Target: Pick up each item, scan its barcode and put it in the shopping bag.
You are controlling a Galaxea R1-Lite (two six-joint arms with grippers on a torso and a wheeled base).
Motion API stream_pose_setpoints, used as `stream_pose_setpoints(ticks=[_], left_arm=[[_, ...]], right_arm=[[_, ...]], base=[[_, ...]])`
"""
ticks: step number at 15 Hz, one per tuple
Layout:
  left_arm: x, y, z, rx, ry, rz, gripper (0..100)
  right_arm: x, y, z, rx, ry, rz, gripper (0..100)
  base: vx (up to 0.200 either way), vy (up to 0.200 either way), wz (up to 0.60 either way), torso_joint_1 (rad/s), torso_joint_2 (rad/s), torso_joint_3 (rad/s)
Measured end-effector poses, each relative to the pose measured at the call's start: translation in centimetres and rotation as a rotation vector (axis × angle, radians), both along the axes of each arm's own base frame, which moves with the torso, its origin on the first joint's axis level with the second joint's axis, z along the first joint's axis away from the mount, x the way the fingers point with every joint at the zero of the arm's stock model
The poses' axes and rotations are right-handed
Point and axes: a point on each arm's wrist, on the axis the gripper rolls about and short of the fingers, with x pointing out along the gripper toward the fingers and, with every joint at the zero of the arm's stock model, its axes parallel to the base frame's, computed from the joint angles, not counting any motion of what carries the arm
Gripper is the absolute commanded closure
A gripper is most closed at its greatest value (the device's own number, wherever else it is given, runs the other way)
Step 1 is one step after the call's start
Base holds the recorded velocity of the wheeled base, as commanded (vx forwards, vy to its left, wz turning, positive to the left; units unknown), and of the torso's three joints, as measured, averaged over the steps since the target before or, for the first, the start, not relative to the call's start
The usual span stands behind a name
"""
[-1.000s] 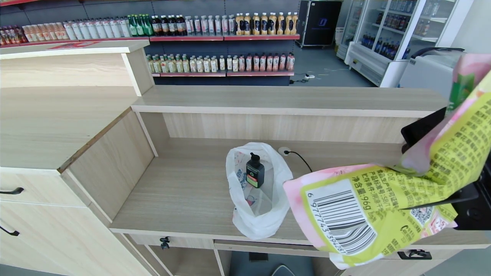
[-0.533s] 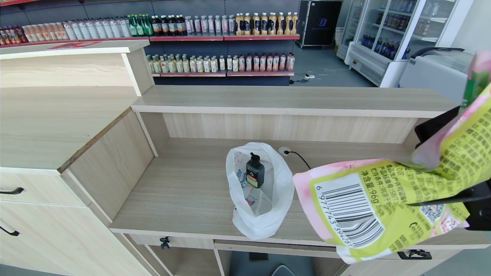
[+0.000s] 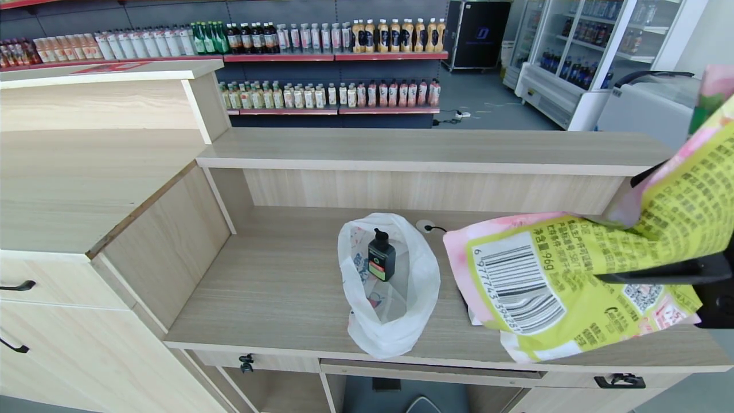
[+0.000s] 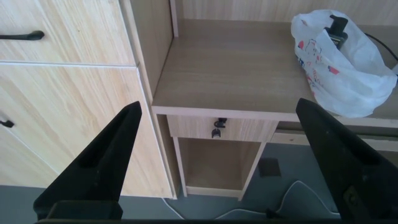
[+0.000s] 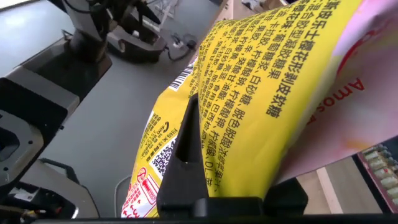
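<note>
right gripper (image 3: 618, 230): clamping on the yellow-and-pink snack packet (image 3: 573, 287), one finger lying across its printed face
snack packet: hanging over the right side of the counter (image 3: 275, 287), just beside the shopping bag (image 3: 395, 321), barcode facing the head camera
shopping bag: sitting open mid-counter, a black pump bottle standing upright inside it
left gripper (image 4: 217, 158): gaping wide, carrying nothing, hanging off the counter's front-left corner
</note>
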Motion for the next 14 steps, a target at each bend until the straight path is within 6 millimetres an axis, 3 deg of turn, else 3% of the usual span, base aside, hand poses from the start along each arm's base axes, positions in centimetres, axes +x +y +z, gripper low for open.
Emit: stream_pose_setpoints(ticks=[1,4,7,10,14], left_arm=[[0.0,0.0,0.0,0.000,0.000,0.000,0],[0.0,0.0,0.0,0.000,0.000,0.000,0],[0.0,0.0,0.0,0.000,0.000,0.000,0],[0.0,0.0,0.0,0.000,0.000,0.000,0],[0.0,0.0,0.0,0.000,0.000,0.000,0]], right_arm=[[0.5,-0.9,0.0,-0.020,0.003,-0.118,100],[2.3,-6.1,0.0,-0.121,0.003,-0.717,100],[2.5,-11.3,-1.3,-0.212,0.029,-1.142,100],[1.2,-14.8,-4.9,-0.384,0.004,-1.295,100],[0.8,-16.2,-6.0,-0.534,-0.177,-1.260,100]], base=[[0.000,0.000,0.00,0.000,0.00,0.000],[0.000,0.000,0.00,0.000,0.00,0.000],[0.000,0.000,0.00,0.000,0.00,0.000],[0.000,0.000,0.00,0.000,0.00,0.000],[0.000,0.000,0.00,0.000,0.00,0.000]])
